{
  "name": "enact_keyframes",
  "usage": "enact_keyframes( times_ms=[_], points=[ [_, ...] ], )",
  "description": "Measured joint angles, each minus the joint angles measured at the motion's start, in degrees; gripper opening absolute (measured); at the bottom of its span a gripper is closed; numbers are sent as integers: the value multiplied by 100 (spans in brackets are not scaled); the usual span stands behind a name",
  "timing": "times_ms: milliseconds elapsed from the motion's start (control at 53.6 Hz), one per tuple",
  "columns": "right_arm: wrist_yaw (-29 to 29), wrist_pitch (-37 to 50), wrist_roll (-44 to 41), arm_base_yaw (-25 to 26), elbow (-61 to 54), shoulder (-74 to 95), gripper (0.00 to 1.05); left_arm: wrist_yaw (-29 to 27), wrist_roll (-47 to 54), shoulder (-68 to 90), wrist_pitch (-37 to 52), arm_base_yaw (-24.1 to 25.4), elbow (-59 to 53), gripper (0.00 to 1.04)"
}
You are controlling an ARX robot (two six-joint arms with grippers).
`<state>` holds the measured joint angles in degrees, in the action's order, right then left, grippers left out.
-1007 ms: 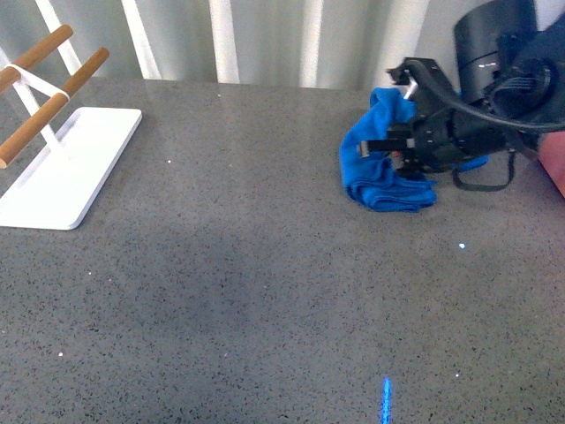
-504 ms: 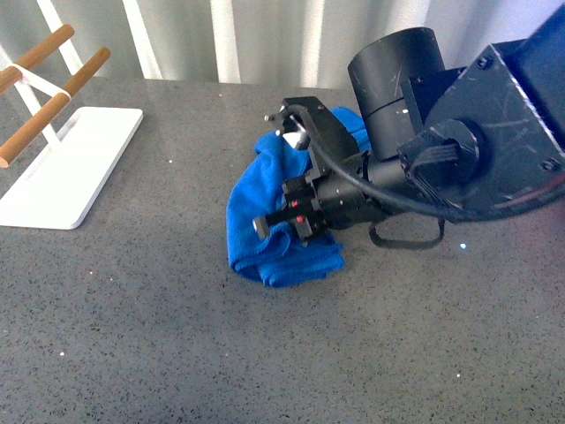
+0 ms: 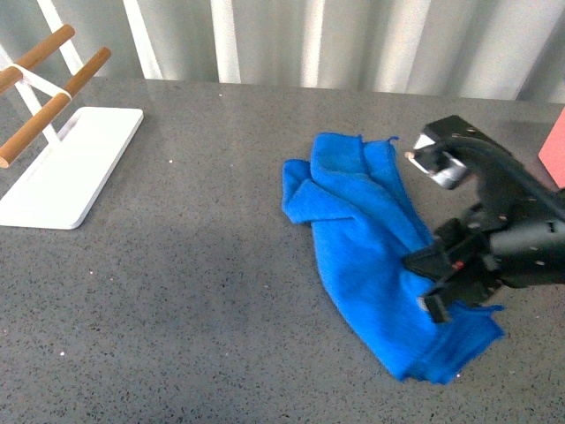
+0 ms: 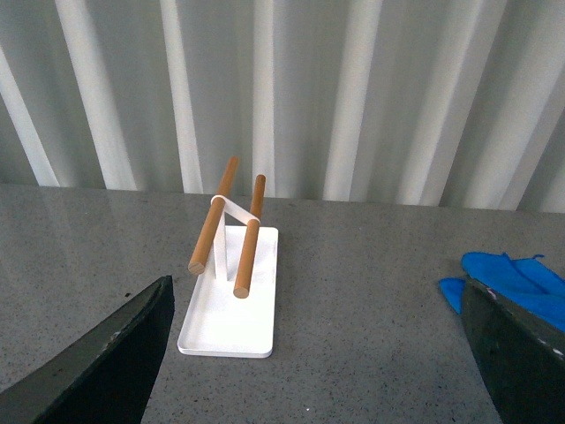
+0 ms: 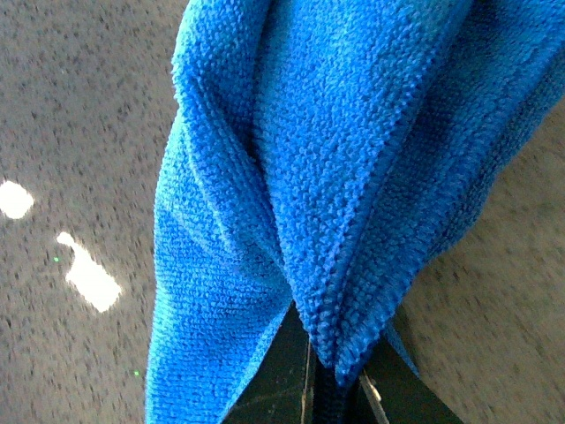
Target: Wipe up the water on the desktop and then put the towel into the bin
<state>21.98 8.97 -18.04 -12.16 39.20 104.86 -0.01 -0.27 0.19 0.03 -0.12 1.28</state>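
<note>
We pinch the towel [image 3: 362, 230] in our right gripper [image 3: 427, 284]; it spreads away over the desktop [image 3: 203, 265]. Our left gripper [image 4: 316, 296] hangs wide, empty.

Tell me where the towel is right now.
In the front view the towel lies spread on the desktop, right of centre, its near end pinched in the right gripper; the rack stands far left.

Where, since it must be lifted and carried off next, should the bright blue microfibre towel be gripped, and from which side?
Probably the thick folded ridge at its near right end, from the right side: elsewhere the bright blue microfibre towel lies mostly spread flat on the dark grey speckled desktop. The right gripper has its fingers pinched on that fold now.
</note>
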Motion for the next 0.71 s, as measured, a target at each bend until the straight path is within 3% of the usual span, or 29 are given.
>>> enact_keyframes(
  times_ms=[429, 709],
  points=[
    [85, -737, -1228, 1628, -133, -612, 3, 0, 0, 0, 0, 0, 0, 98],
    [-87, -841, -1471, 2284, 586, -437, 3, 0, 0, 0, 0, 0, 0, 98]
  ],
)
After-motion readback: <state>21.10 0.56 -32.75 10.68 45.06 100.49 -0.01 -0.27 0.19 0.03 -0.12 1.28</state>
